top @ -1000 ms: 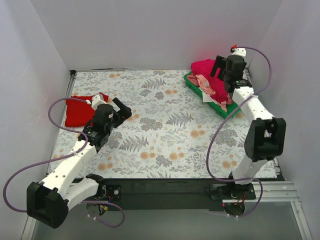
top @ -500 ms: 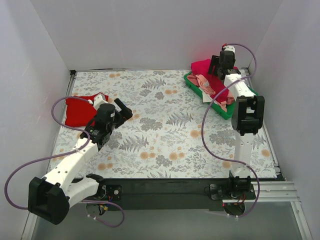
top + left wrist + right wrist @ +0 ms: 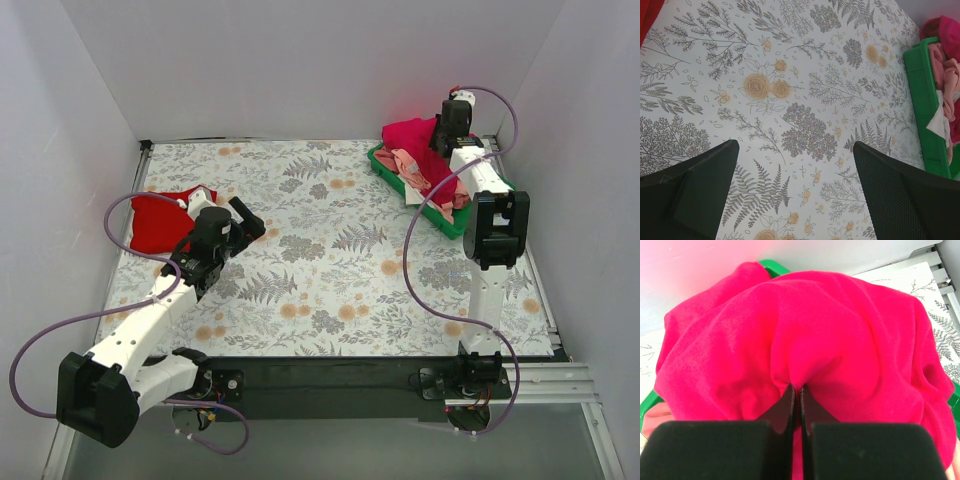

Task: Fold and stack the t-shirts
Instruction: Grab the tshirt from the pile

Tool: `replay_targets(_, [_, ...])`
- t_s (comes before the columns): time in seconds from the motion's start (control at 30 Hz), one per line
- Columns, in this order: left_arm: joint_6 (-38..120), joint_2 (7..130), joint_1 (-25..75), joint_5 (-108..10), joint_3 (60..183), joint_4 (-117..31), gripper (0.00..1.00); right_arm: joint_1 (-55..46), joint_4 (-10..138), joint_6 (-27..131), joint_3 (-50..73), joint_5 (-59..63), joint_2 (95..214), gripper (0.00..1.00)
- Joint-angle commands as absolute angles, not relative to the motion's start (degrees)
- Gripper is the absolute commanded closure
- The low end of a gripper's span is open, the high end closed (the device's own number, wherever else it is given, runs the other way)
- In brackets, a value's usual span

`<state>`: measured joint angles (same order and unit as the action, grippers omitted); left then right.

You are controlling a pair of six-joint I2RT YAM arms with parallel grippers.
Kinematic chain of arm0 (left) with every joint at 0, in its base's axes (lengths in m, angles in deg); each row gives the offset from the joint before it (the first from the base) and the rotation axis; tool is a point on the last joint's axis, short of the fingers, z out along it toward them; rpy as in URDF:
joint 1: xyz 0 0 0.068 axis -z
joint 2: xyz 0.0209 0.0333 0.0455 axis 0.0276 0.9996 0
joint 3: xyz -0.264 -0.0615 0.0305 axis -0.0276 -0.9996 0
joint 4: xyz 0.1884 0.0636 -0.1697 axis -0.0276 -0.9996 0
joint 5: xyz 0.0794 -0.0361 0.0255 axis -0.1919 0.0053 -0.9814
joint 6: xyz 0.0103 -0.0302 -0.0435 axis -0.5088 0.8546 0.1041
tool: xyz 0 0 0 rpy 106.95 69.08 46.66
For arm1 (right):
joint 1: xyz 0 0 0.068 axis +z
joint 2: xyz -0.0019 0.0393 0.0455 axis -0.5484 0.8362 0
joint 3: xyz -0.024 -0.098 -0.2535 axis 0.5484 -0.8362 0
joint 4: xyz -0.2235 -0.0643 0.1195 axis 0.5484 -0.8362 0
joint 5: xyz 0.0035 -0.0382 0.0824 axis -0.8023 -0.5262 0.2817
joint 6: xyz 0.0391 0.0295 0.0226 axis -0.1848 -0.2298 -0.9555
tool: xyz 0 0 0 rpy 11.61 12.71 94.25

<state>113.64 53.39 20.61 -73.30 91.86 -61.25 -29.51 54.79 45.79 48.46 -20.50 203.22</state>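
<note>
Top view: magenta shirt (image 3: pixel 408 134) heaped in the tray (image 3: pixel 446 221), red shirt (image 3: pixel 158 222) way off left of it; left wrist: left gripper (image 3: pixel 796 150) spread wide, left of the tray; right wrist: right gripper (image 3: pixel 795 388) pinched tight on the magenta shirt, over the tray

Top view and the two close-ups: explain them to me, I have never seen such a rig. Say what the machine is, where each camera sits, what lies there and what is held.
Two robot arms stand at the near table edge, the left arm and the right arm. The wide picture looks down from above and behind them; each close-up comes from a camera on one wrist. A floral cloth covers the table. A red shirt lies at the left edge; a green tray of clothes sits far right. The right jaws are shut on a magenta shirt atop the tray; the left jaws are open, empty.
</note>
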Motion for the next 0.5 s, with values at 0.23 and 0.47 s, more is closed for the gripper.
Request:
replay_targets(0.23, [113.09,51.19,20.56,-72.99,91.32,-61.41,0.02,-29.92,56.16,48.83,48.21,-17.69,188.92,0.99])
replay_targets(0.47, [112.38,51.10,20.56,-70.00,91.76,-61.50,0.02,-29.92,56.86,50.85,48.56,-14.10,176.62,0.99])
